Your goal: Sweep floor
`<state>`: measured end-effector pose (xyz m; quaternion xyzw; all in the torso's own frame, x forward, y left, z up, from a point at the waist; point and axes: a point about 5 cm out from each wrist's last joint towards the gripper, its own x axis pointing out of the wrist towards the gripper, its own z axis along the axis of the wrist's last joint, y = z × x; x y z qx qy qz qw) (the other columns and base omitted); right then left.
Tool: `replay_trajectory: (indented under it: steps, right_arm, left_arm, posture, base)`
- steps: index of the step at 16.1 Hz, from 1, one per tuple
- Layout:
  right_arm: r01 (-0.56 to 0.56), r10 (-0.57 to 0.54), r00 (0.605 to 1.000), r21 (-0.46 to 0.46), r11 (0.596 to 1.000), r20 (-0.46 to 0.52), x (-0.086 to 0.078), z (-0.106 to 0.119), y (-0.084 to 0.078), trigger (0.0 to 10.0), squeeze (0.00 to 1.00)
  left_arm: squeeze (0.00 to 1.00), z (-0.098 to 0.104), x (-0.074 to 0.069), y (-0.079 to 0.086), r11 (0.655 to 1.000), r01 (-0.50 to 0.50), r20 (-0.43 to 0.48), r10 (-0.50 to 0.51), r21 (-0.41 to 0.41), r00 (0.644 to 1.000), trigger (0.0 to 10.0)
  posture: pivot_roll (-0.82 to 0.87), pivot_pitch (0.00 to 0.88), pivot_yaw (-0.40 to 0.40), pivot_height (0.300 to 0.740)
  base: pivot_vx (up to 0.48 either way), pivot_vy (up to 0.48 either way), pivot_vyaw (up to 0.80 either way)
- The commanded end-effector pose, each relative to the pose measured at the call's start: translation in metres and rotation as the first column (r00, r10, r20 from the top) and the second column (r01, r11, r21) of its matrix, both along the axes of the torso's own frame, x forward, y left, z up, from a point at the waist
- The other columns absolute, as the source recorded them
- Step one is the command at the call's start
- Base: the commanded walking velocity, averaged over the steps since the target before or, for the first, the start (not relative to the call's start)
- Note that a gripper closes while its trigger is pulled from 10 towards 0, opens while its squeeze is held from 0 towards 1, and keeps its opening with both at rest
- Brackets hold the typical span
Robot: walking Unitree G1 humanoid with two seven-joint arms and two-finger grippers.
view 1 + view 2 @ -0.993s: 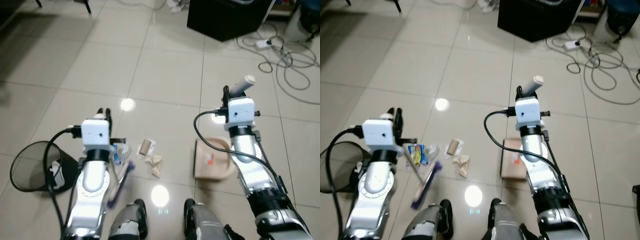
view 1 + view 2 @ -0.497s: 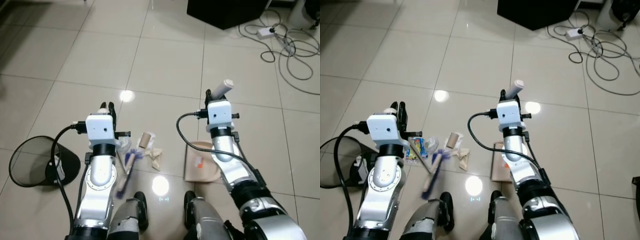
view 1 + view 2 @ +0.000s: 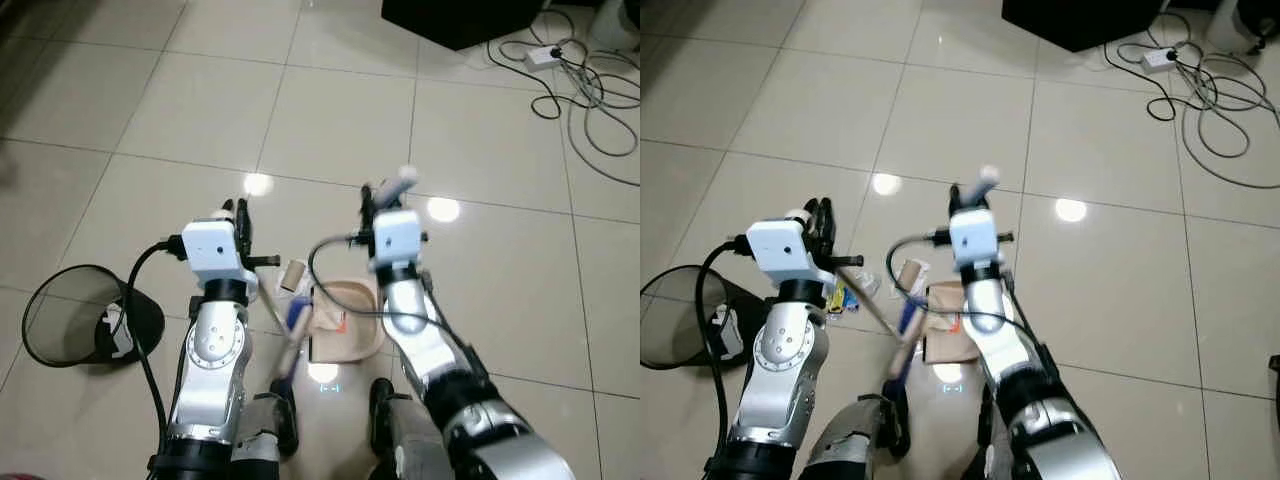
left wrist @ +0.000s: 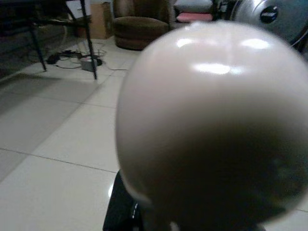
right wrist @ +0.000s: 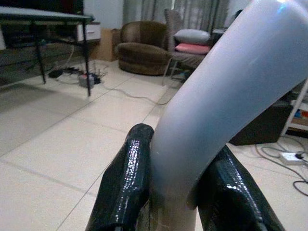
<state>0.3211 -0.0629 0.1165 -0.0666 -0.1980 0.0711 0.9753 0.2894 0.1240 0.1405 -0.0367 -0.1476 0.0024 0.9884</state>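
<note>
Right pincer (image 5: 175, 192) around dustpan handle (image 5: 226, 96)

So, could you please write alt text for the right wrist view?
Two black fingers of the right gripper clamp a pale curved handle seen close up. Behind are a tiled floor, a brown armchair and cables.

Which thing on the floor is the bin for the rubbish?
Look at the pale tiled floor on the robot's left side, beside its left arm. The bin sits there: round, made of black see-through mesh, with something white inside. The beige dustpan between the arms is flat and solid.
</note>
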Motion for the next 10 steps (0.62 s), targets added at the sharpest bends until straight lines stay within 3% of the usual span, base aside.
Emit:
replay_trajectory:
  steps: [1, 3, 7, 10]
  right_arm:
    - [-0.037, 0.036, 0.999, -0.016, 0.999, -0.013, -0.010, -0.011, 0.002, 10.0, 0.00]
    - [-0.036, 0.035, 0.999, -0.023, 0.999, -0.018, -0.012, -0.014, -0.001, 10.0, 0.00]
    - [0.007, -0.008, 0.999, -0.040, 0.999, -0.043, -0.015, -0.024, -0.021, 10.0, 0.00]
    - [0.052, -0.055, 0.997, -0.048, 0.998, -0.054, -0.017, -0.030, -0.044, 10.0, 0.00]
  left_arm:
    - [0.00, -0.004, 0.001, -0.009, 0.996, 0.069, -0.023, -0.070, -0.058, 0.997, 10.0]
    - [0.00, 0.000, 0.001, -0.010, 0.993, 0.102, -0.005, -0.103, -0.057, 0.995, 10.0]
    - [0.00, 0.012, -0.006, -0.014, 0.964, 0.265, 0.036, -0.266, 0.024, 0.963, 10.0]
    - [0.00, 0.024, -0.019, -0.007, 0.893, 0.442, 0.027, -0.445, 0.083, 0.895, 10.0]
  posture:
    - [0.05, 0.350, 0.028, 0.740]
    - [0.04, 0.344, 0.027, 0.740]
    - [0.04, 0.334, 0.025, 0.740]
    - [0.04, 0.308, 0.029, 0.740]
  base:
    - [0.000, 0.000, 0.00]
    - [0.000, 0.000, 0.00]
    - [0.000, 0.000, 0.00]
    - [0.000, 0.000, 0.00]
